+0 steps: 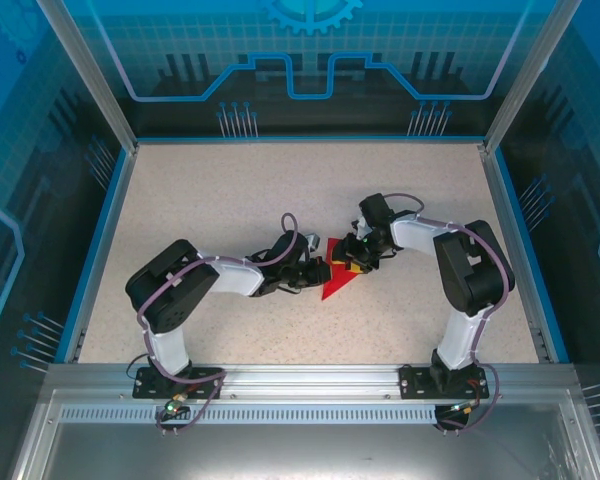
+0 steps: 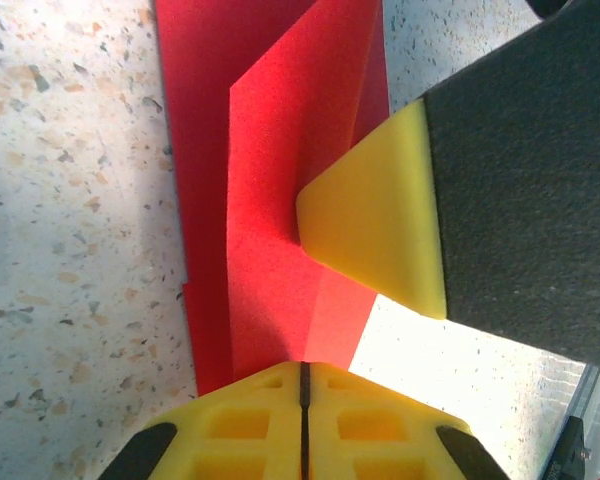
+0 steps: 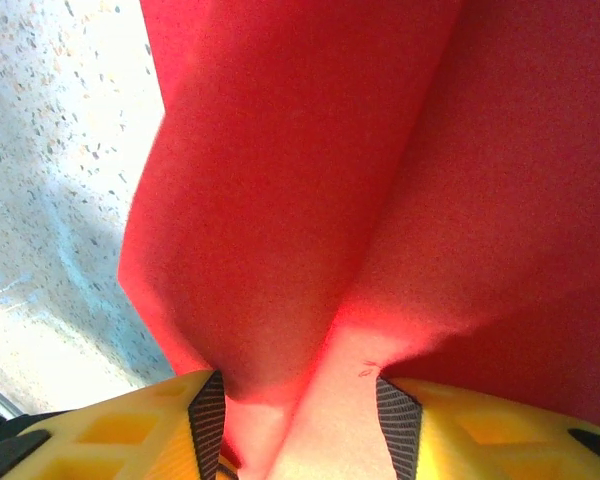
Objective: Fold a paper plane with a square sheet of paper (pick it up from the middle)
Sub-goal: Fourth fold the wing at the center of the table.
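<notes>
Here the left gripper [image 2: 303,385] is clamped on the folded red paper [image 2: 270,200]; right gripper [image 3: 300,400] is part open over it (mid-table [image 1: 230,200]).

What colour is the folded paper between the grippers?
Bright red, plain and unmarked: the folded paper shows best in the left wrist view.

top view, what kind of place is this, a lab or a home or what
Most likely a purpose-built robot test cell, not a home. A speckled table is boxed in by blue printed panels on aluminium posts, and two arms are bolted to a metal rail at the near edge, meeting over a red sheet of paper.
</notes>
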Motion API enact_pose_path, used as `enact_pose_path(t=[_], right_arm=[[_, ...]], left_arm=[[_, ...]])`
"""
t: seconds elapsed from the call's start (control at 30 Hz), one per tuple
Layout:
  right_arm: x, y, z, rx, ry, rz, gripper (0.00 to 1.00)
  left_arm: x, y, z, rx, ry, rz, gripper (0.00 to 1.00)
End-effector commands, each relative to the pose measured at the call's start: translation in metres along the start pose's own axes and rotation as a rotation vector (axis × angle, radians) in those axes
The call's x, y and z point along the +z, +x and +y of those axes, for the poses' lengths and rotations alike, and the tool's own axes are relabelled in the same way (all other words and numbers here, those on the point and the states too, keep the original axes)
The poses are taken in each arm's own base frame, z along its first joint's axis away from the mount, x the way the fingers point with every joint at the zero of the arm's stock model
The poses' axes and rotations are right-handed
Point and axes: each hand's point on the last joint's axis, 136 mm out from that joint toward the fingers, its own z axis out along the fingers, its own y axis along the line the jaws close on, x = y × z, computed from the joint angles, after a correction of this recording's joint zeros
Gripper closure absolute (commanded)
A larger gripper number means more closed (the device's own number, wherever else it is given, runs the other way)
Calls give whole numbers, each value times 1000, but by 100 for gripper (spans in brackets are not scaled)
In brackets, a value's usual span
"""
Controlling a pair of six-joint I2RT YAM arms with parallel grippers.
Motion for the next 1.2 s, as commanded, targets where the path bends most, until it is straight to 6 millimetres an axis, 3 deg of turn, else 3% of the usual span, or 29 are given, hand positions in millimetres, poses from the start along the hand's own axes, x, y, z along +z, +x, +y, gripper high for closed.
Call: enact_pose_path(t=[0.0, 0.53, 0.9, 1.17], right_arm=[[21, 22, -62, 84, 239, 67, 51], [29, 26, -72, 77, 293, 101, 53], [32, 28, -79, 69, 321, 113, 56], [33, 29, -77, 49, 307, 120, 55]], left_arm=[[3, -5, 4, 34, -33, -10, 92], [8, 0, 8, 22, -34, 12, 93], [-20, -24, -22, 22, 34, -75, 88], [-9, -19, -13, 2, 19, -48, 91]])
